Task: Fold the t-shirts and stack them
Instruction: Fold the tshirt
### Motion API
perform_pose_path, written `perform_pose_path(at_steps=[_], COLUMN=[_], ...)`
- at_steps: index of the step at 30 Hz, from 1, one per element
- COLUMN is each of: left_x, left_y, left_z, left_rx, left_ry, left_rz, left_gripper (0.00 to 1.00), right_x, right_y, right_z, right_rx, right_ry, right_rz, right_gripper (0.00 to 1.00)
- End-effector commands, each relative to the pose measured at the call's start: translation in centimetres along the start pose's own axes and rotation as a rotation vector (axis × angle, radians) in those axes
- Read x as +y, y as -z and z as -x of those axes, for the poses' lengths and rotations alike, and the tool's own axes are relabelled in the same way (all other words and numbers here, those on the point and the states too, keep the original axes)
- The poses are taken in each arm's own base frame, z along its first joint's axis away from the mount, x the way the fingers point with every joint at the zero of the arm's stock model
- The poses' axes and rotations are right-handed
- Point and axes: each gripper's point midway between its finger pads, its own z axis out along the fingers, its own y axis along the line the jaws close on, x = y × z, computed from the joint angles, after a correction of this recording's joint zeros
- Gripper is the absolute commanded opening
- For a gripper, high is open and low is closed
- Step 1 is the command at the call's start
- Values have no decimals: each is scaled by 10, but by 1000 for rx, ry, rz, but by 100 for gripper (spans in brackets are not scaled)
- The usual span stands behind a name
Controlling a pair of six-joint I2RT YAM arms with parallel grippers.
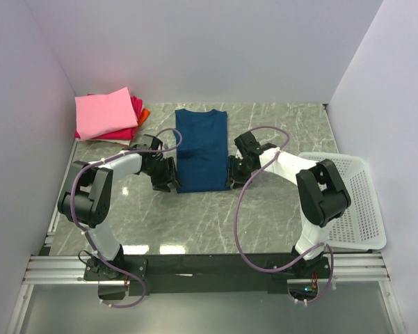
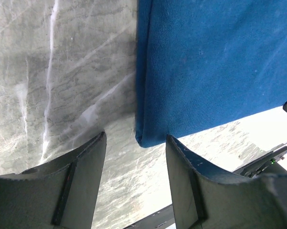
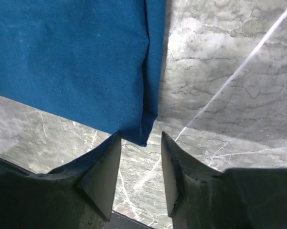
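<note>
Blue t-shirt [image 1: 202, 149] lies narrow-folded at tabletop [image 1: 278, 125] centre, its near corners btwn the parted, empty jaws of left gripper [image 2: 135, 136] & right gripper [image 3: 141, 134]; if they close on top layer only, fold likely slips open or lifts skewed.

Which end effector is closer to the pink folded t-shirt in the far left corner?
Left. The left end effector sits at the near left corner of the blue t-shirt, on the pink t-shirt's side. The right end effector sits at the near right corner, farther away.
</note>
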Motion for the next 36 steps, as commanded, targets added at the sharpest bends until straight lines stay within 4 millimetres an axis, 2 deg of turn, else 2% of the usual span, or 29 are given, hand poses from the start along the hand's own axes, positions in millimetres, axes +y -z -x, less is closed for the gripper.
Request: perform_pose_path(at_steps=[1,4,15,18,21,22,25,31,36], left_x=[-5,-5,-5,-3,-2,-2,-3,-9,-5], left_y=[1,0,-2,-3,-4,-4,-6,-13,-24], left_z=[1,2,2,3,0,0,-3,-11,-22], left_rx=[-11,-13,-8,-8,0,-2,8,30,64], left_ry=[-1,-2,-5,2,9,8,14,13,28], left_rz=[-20,-19,-21,-11,-5,-10,-16,-34,-10], left_gripper=[59,58,57,56,53,51,46,42,41], right_x=[1,-3,-11,-14,-16,-16,-17,-19,-19], right_y=[-8,-13,-26,-28,-29,-29,-28,-27,-24], right_z=[-2,-6,-19,-23,-26,-28,-29,-31,-31], right_rx=[7,24,77,89,98,100,101,104,99], right_ry=[0,-1,-14,-15,-17,-20,-19,-18,-13], right_rz=[15,-1,-12,-17,-19,-20,-20,-29,-29], right_gripper=[43,36,30,25,16,12,8,6,5])
